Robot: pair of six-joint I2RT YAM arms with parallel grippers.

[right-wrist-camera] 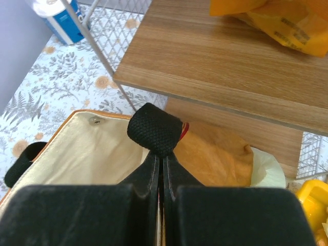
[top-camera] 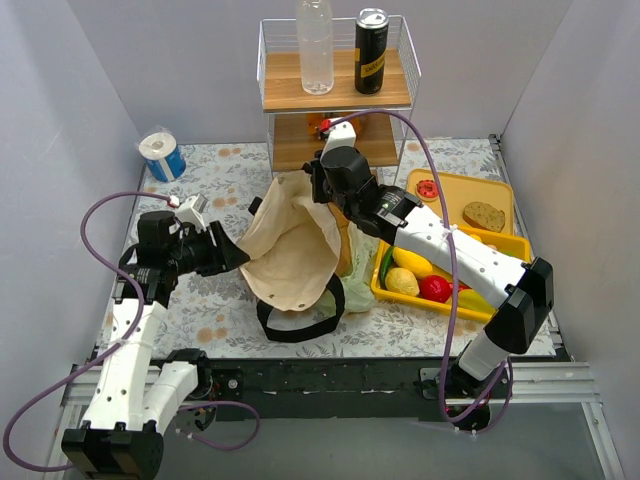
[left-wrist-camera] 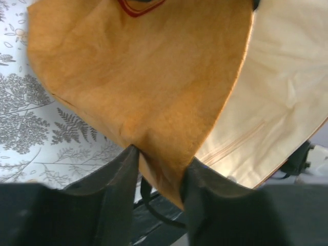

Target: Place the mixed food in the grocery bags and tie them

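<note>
The brown bag [top-camera: 295, 245] with cream lining lies open in the middle of the table, its black strap loop [top-camera: 300, 325] hanging towards the near edge. My left gripper [top-camera: 235, 257] is closing on a fold of the bag's left rim [left-wrist-camera: 143, 77]; its fingers [left-wrist-camera: 123, 189] are around the brown cloth. My right gripper [top-camera: 320, 185] is shut on the black strap [right-wrist-camera: 155, 128] at the bag's far rim and holds it up. The pale-green plastic bag [top-camera: 357, 293] lies crumpled under the brown bag's right side. A lemon [top-camera: 402, 282], a tomato [top-camera: 434, 288] and a green pepper [top-camera: 385, 265] lie in the yellow tray [top-camera: 460, 178].
An orange board behind the tray holds a bread slice [top-camera: 484, 215] and a red-topped round piece [top-camera: 427, 188]. A wire and wood shelf [top-camera: 335, 95] stands at the back with a clear bottle [top-camera: 315, 45] and a black can [top-camera: 371, 50]. A paper roll [top-camera: 162, 155] stands at the back left.
</note>
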